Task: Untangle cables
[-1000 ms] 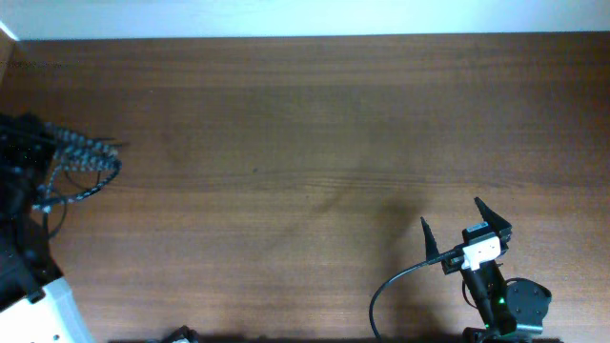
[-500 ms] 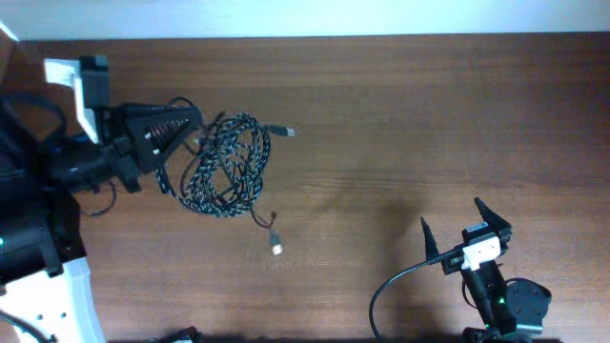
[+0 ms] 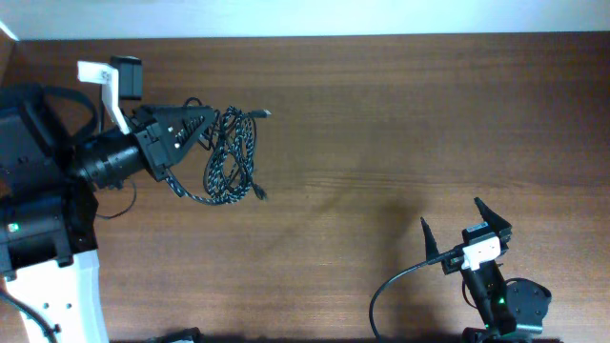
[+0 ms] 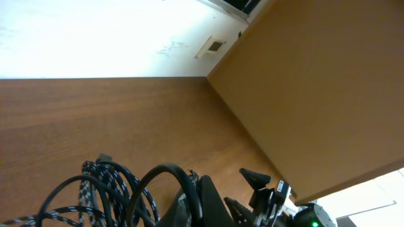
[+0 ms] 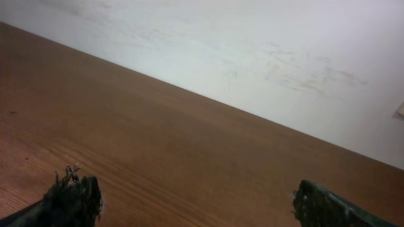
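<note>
The cables hang as one tangled bundle (image 3: 229, 157) from my left gripper (image 3: 203, 121), which is shut on them above the left part of the table. The black-and-white speckled cable (image 3: 217, 181) makes most of the loops, and a thin black cable end with a small plug (image 3: 260, 193) dangles at the lower right. Another plug (image 3: 263, 114) sticks out at the top. In the left wrist view the speckled loops (image 4: 95, 192) and a black loop (image 4: 165, 173) sit against my left gripper (image 4: 201, 192). My right gripper (image 3: 465, 221) stands open at the front right with nothing in it, far from the cables; it also shows as right gripper (image 5: 197, 205).
The brown wooden table (image 3: 381, 114) runs to a white wall at the back. A thick black lead (image 3: 386, 291) curves from the right arm at the front edge. The right gripper (image 4: 268, 189) shows in the left wrist view, below a tan panel (image 4: 315, 82).
My left arm has swung in from the left edge carrying the cable bundle, then turned; the bundle now hangs narrower and the dangling plug sits higher. The right arm has not moved.
</note>
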Controlling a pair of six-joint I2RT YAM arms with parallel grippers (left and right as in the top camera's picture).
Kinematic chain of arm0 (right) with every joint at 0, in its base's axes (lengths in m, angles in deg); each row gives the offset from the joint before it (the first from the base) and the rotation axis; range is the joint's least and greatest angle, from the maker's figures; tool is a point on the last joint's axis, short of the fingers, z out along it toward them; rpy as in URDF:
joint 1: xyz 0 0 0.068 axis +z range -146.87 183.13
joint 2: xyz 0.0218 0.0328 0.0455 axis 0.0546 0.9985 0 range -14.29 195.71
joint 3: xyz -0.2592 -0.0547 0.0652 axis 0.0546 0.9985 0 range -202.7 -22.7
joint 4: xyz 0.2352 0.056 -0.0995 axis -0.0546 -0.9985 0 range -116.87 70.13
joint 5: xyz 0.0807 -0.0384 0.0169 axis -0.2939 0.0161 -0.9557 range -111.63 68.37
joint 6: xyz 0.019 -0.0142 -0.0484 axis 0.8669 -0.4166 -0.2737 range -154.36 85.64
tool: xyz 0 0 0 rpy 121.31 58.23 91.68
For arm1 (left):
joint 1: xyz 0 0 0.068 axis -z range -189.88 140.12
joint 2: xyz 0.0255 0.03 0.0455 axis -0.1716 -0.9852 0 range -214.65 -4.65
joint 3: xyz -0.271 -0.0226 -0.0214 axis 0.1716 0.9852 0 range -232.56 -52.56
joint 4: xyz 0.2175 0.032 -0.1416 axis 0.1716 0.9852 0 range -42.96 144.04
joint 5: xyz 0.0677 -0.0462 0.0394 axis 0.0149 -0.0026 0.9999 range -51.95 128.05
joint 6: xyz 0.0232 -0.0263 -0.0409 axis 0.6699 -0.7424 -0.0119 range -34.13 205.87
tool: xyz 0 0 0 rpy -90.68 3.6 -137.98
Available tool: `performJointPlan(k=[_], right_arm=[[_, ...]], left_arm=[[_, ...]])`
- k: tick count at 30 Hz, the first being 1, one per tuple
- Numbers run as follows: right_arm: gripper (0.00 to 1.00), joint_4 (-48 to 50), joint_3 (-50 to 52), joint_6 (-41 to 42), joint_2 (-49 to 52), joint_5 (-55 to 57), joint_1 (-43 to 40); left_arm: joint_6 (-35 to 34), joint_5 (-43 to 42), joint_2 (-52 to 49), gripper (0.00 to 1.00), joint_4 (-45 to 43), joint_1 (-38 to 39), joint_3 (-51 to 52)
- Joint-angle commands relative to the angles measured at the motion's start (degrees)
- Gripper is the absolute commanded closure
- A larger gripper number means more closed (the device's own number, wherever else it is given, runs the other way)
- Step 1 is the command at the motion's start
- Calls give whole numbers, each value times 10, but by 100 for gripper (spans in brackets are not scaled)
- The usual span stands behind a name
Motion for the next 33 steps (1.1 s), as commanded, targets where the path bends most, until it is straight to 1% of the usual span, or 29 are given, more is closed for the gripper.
performJointPlan(k=[1, 2, 3, 4, 5, 6, 7, 8, 9, 10, 12, 13, 16, 18, 19, 20, 21, 22, 23, 24, 25, 26, 27, 28, 29, 30, 31, 32, 33], right_arm=[[1, -3, 3, 2, -2, 5, 6], [1, 1, 3, 2, -2, 2, 6], [1, 2, 3, 3, -2, -40, 6], [1, 2, 3, 30, -2, -90, 6], [1, 26, 3, 105, -2, -128, 6], [1, 70, 3, 264, -2, -157, 6], [1, 88, 3, 480, -2, -176, 6], [1, 83, 3, 618, -2, -193, 6], [1, 91, 3, 697, -2, -186, 5], [1, 108, 3, 713, -2, -176, 6], [1, 126, 3, 689, -2, -130, 6], [1, 138, 2, 646, -2, -120, 5], [1, 122, -42, 641, -2, -120, 6], [1, 31, -120, 628, 23, -124, 6], [1, -10, -159, 595, 50, -133, 6], [1, -86, -230, 547, 113, -133, 6], [1, -140, -289, 520, 171, -134, 6], [1, -185, -348, 483, 230, -154, 6], [1, -199, -407, 456, 296, -235, 6], [1, -189, -431, 457, 326, -295, 6], [1, -155, -457, 457, 368, -395, 6], [1, -106, -466, 462, 404, -465, 6], [1, -73, -466, 492, 433, -478, 6], [1, -64, -466, 532, 462, -478, 14], [1, -64, -466, 534, 485, -481, 39], [1, -64, -466, 534, 500, -474, 79], [1, -64, -466, 524, 511, -458, 119], [1, -63, -466, 489, 525, -437, 168], [1, -64, -466, 427, 541, -408, 219]], left_arm=[[10, -4, -1, 100, -1, 9, -3], [10, 1, -1, 100, -1, 9, -3], [9, 19, -1, 100, 7, 9, -3], [9, 34, -1, 100, 17, 9, -3], [9, 35, -1, 100, 27, 9, -3], [9, 35, -1, 100, 29, 9, -3], [9, 35, -1, 100, 33, 9, -3], [9, 35, -1, 100, 33, 9, -3], [9, 35, -1, 100, 33, 9, -3], [9, 35, -1, 100, 33, 9, -3], [9, 35, -1, 100, 33, 9, -3], [9, 35, -1, 100, 33, 9, -3], [6, 35, -1, 100, 33, 10, -3], [3, 34, -1, 100, 33, 10, -3], [2, 34, -1, 100, 34, 10, -3], [3, 34, -1, 100, 45, 10, -3], [2, 34, -1, 100, 56, 10, -3], [2, 34, -1, 100, 68, 10, -3], [-2, 34, -1, 100, 81, 10, -3], [-18, 34, -1, 100, 83, 10, -3], [-42, 35, -1, 100, 83, 10, -3], [-94, 35, -1, 100, 82, 10, -3], [-159, 40, -1, 100, 82, 10, -3], [-241, 60, -1, 100, 82, 10, -3], [-351, 103, -1, 100, 82, 10, -3], [-441, 136, -1, 100, 82, 10, -3], [-526, 161, -1, 100, 82, 10, -3], [-587, 163, -1, 100, 82, 10, -3], [-670, 163, -1, 100, 82, 10, -3]])
